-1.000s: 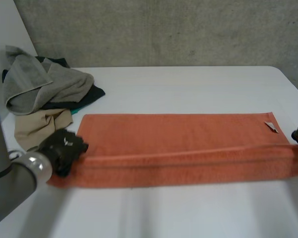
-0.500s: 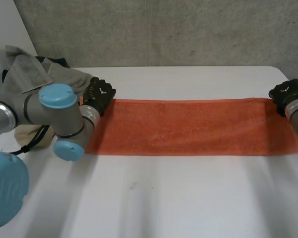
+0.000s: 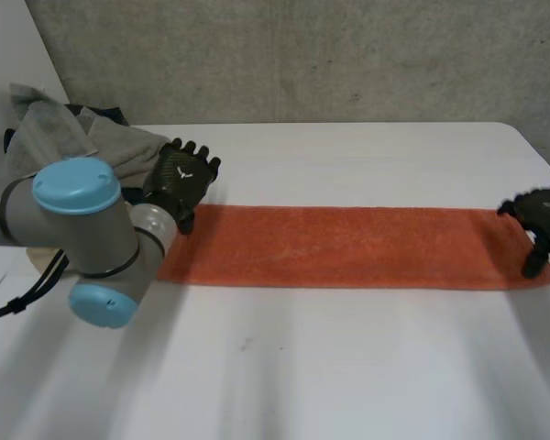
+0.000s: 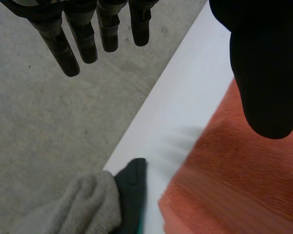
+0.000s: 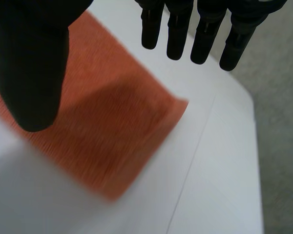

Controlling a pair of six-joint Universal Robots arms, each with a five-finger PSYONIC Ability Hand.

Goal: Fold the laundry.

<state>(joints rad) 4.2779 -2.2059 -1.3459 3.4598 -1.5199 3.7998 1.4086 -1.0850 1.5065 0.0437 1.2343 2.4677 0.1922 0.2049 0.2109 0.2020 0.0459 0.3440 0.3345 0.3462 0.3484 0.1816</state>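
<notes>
- My left hand, fingers spread and empty, hovers at the left end of the long orange terry towel, lying flat mid-frame.
- My right hand, likewise spread and empty, sits at its right end, probably ready for an endwise fold.

A white worktop with a rounded far-right corner stands before a rough grey concrete wall; a plain white panel rises at far left.

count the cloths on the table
4: an orange towel across the table's middle, a grey towel, a dark cloth and a beige cloth heaped beside the left hand. The left arm may hide more.
</notes>
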